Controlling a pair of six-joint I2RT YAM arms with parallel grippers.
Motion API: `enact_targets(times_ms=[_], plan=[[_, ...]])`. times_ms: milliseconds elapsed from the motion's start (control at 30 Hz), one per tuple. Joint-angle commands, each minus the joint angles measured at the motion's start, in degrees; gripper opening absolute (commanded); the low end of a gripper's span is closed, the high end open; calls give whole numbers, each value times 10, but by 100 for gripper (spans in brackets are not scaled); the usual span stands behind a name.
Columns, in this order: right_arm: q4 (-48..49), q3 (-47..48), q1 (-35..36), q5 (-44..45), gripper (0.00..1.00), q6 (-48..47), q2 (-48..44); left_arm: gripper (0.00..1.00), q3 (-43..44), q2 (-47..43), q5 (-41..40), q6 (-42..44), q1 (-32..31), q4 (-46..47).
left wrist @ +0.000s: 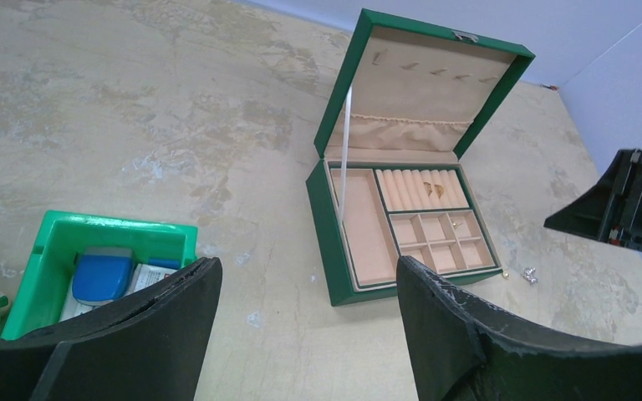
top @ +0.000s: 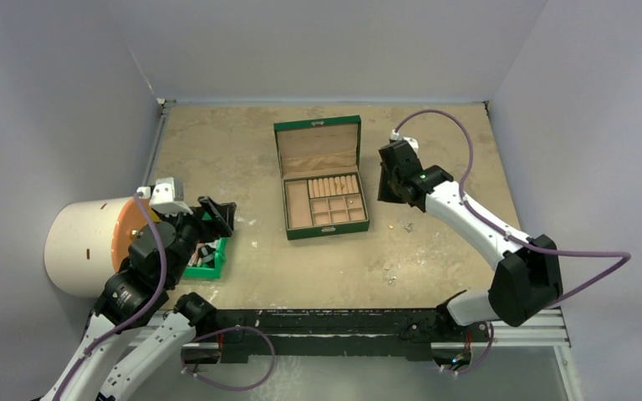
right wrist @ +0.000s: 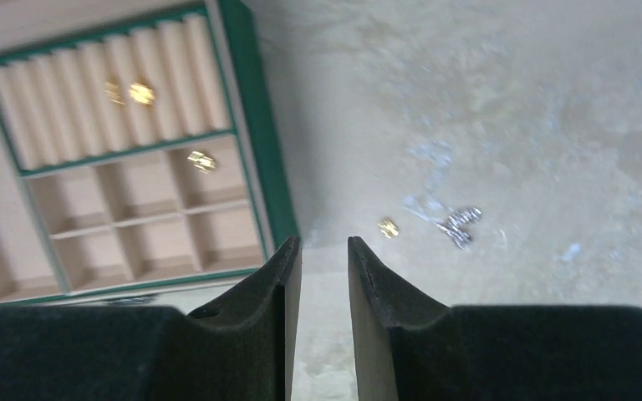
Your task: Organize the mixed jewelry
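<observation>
Seen from above, your left gripper hangs over the small green bin at the left of the frame, jaws spread and holding nothing, with a white cylinder beside it. The green box lies open at centre on the table, and your right gripper sits just off the box's right side. Loose jewelry dots the table right of the box's lower right corner, and a second scatter lies further down the frame. From the left wrist, the two black fingers fill the bottom corners, wide apart and empty. The bin at lower left holds a blue item, and the box stands right of centre with its lid raised and a white ribbon running down the lid's left side. The tan cushion rolls carry a gold speck. From the right wrist, the jaws are parted by a narrow gap at bottom centre, released and gripping nothing. Two gold pieces rest on the rolls at upper left, and a third gold piece sits in the upper right small compartment. A gold ring and a silver piece lie close together on the bare table right of the box, above the fingertips in the frame.
</observation>
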Motion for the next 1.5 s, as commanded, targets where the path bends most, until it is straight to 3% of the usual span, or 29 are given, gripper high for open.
enact_targets(times_ms=[0, 267, 633, 1167, 1467], plan=[[-1, -60, -21, 24, 30, 3, -26, 76, 1, 7, -7, -10, 3, 22], [45, -122, -35, 0, 33, 6, -2, 76, 1, 13, -4, -9, 3, 22], [94, -113, -51, -31, 34, -9, 84, 76, 1, 14, -7, -9, 3, 21], [111, -117, -59, -34, 20, -8, 116, 77, 1, 19, -10, -11, 3, 20], [102, -126, -60, -31, 17, -7, 106, 77, 1, 17, -10, -11, 4, 20]])
